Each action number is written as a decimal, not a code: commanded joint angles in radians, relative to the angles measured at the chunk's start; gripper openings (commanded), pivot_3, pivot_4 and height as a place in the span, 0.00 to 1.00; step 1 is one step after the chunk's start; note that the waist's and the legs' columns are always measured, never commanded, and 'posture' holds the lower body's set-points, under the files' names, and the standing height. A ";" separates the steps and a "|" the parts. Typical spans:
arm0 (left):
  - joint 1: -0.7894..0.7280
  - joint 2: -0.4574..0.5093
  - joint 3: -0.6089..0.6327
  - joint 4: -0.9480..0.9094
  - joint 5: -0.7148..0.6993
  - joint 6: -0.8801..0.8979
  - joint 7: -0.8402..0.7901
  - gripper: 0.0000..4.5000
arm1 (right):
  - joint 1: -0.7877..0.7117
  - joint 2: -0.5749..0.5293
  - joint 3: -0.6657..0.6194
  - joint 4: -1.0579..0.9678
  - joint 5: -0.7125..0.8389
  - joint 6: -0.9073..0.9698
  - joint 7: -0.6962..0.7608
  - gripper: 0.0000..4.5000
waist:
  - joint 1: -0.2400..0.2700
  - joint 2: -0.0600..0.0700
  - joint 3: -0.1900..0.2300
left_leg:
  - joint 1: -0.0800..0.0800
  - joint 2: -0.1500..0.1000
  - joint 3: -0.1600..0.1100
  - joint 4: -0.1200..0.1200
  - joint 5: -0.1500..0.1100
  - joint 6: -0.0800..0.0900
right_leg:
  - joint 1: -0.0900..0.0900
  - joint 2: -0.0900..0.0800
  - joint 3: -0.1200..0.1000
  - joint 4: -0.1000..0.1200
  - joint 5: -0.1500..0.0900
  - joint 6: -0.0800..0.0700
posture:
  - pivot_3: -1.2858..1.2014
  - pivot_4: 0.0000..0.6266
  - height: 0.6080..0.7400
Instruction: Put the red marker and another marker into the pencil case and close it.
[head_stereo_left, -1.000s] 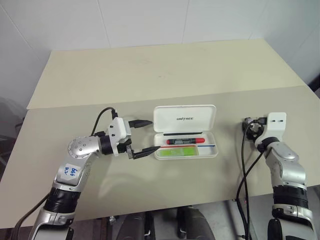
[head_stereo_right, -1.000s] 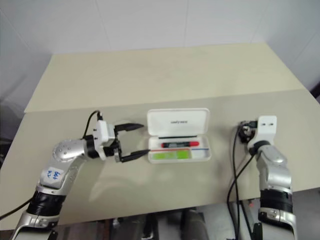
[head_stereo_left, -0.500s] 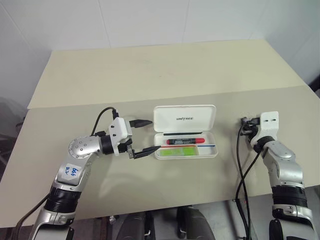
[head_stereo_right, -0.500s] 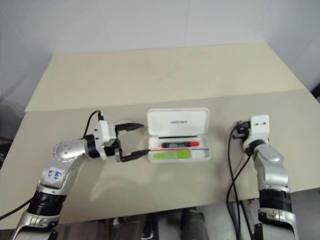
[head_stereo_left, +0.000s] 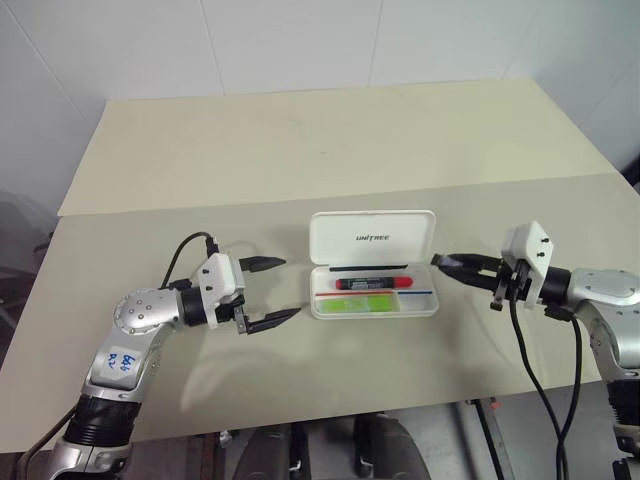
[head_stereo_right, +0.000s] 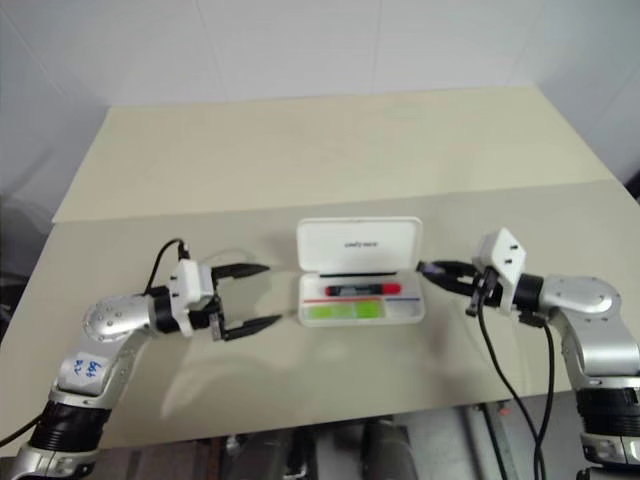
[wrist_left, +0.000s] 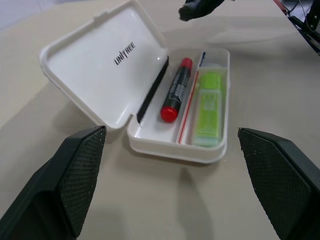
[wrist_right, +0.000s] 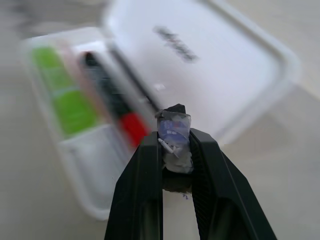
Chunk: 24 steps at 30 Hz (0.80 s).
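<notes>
The pencil case (head_stereo_left: 372, 264) is seen at the centre of the left eye view, lid raised, on the table (head_stereo_left: 300, 140). Inside it the red marker (head_stereo_left: 372, 283) is laid along the rear side, with another marker (head_stereo_left: 365, 302), lime green, in front of it. The left gripper (head_stereo_left: 272, 292), left of centre, is held wide apart and empty, pointed at the case. The right gripper (head_stereo_left: 447, 264), right of centre, is closed narrow, its tip just beside the case's right end. In the left wrist view the red and blue divider line (wrist_left: 190, 102) between the markers is made plain. In the right wrist view a small crumpled scrap (wrist_right: 173, 135) is seen at the closed fingertips; what it is cannot be told.
</notes>
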 joint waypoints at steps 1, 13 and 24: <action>0.027 0.005 0.031 -0.057 -0.028 -0.006 0.009 1.00 | -0.029 -0.009 0.037 -0.030 0.005 -0.011 0.052 0.09 | 0.000 0.000 0.000 | 0.000 0.000 0.000 0.000 0.000 0.000 | 0.000 0.000 0.000 0.000 0.000 0.000 | 0.52 0.24 1.00; 0.075 0.019 0.052 -0.122 -0.041 0.032 0.031 1.00 | -0.071 0.023 0.162 0.061 -0.049 -0.105 0.149 0.09 | 0.002 0.000 0.000 | -0.001 0.000 0.000 0.000 0.000 -0.003 | 0.000 -0.001 -0.001 -0.002 0.000 0.000 | 0.52 0.24 1.00; 0.066 0.032 0.056 -0.128 -0.046 0.047 0.031 1.00 | -0.086 0.015 0.155 0.172 -0.074 -0.185 0.180 0.09 | 0.000 0.000 0.000 | 0.000 0.000 0.000 0.000 0.000 -0.003 | 0.000 -0.001 -0.001 -0.002 0.000 0.000 | 0.52 0.24 1.00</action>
